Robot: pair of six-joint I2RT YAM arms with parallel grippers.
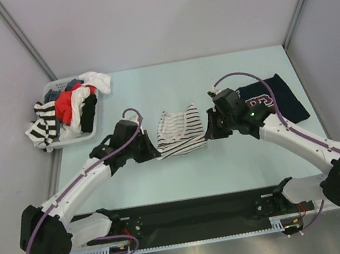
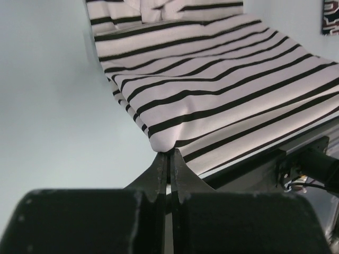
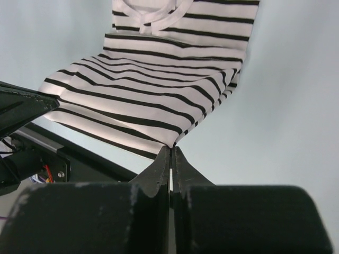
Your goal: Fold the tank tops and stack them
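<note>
The white tank top with thin dark stripes (image 1: 180,132) lies about in the middle of the pale table (image 1: 170,88), between the two arms, its neck opening toward the far side. The left gripper (image 2: 169,154) has its fingers pressed together on the near left corner of this top, with the cloth bunched into a small peak just where they pinch it. The right gripper (image 3: 171,150) is clamped the same way on the near right corner, and the near edge of the top runs across from one gripper to the other. The upper part of the top looks doubled over itself, with a fold line across the stripes. The dark navy jersey (image 1: 282,100) lies flat at the far right of the table, well apart from the striped one and partly hidden behind the right arm. At the far left stands a white basket (image 1: 74,141) heaped with other clothes (image 1: 71,104), some hanging over its rim.
</note>
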